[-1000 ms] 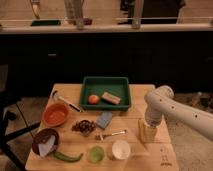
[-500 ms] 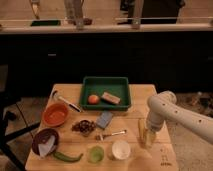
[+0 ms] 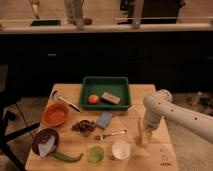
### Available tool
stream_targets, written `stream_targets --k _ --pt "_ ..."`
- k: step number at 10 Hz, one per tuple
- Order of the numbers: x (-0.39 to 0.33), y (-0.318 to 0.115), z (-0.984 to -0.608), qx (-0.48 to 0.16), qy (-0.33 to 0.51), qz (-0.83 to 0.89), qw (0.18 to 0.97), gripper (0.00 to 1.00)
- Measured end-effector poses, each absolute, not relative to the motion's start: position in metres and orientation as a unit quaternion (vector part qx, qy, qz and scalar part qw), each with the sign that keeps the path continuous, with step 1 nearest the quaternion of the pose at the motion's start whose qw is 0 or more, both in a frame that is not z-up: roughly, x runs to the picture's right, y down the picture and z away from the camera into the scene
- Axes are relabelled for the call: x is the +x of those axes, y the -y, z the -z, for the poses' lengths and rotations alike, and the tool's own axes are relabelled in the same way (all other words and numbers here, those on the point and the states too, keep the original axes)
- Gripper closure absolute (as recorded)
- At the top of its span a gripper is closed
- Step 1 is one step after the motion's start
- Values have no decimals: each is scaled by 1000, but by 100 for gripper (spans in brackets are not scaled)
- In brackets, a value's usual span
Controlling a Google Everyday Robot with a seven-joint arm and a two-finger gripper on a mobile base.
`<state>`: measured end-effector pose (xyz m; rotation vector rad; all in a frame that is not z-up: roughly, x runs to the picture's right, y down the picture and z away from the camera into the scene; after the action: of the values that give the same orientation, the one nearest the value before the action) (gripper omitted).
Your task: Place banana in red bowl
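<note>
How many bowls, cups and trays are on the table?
Bowls: 2, red bowl, dark bowl
Cups: 2, green cup, white cup
Trays: 1, green tray
Total: 5
The gripper is at the banana, right of the white cup.

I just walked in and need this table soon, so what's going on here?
A white robot arm reaches in from the right, with its end effector lowered onto the small pale-yellow banana. The banana is near the right edge of the wooden table, beside the white cup. The banana is not gripped yet. The round red bowl sits far across on the left side, and the banana is not yet in it.
</note>
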<state>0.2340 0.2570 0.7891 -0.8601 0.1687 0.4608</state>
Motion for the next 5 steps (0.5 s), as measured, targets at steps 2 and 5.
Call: stream_targets --k 2,5 --pt "233 -258 -787 -400 -75 -251 878 20" --pt "225 -261 -790 -391 -72 -274 876 20"
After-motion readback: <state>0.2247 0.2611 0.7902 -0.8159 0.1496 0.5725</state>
